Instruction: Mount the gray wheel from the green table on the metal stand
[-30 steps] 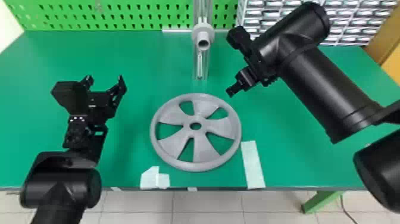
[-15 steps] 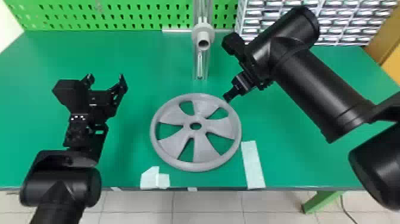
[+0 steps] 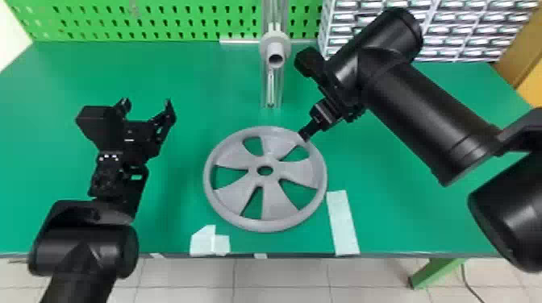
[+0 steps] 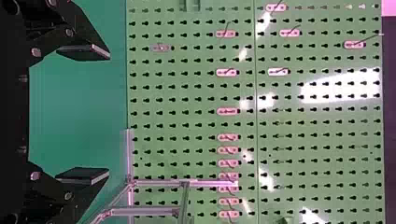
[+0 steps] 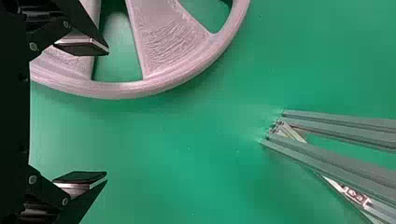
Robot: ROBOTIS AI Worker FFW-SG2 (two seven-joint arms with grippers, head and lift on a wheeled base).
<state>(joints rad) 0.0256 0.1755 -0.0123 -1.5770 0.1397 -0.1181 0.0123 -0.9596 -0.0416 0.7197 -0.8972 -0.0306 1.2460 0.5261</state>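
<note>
The gray wheel (image 3: 274, 201) lies flat on the green table (image 3: 403, 217), in front of the metal stand (image 3: 276, 44) with its round gray hub. My right gripper (image 3: 306, 135) is at the wheel's back right rim in the head view. In the right wrist view my right gripper (image 5: 107, 112) stands open, one finger over the wheel (image 5: 173, 79) and the other over bare table; the stand's metal bars (image 5: 336, 158) lie beyond. My left gripper (image 3: 147, 104) is parked open at the table's left; in the left wrist view, that gripper (image 4: 109, 114) has nothing between its fingers.
A green pegboard (image 3: 161, 20) runs along the table's back, with a rack of small drawers (image 3: 455, 36) at the back right. Pale tape pieces (image 3: 342, 221) are stuck near the front edge. Bare table surface lies between the left gripper and the wheel.
My right gripper has moved left and slightly toward the front, from beside the wheel to its back right rim. The left arm has shifted slightly right, and the wheel has stayed put.
</note>
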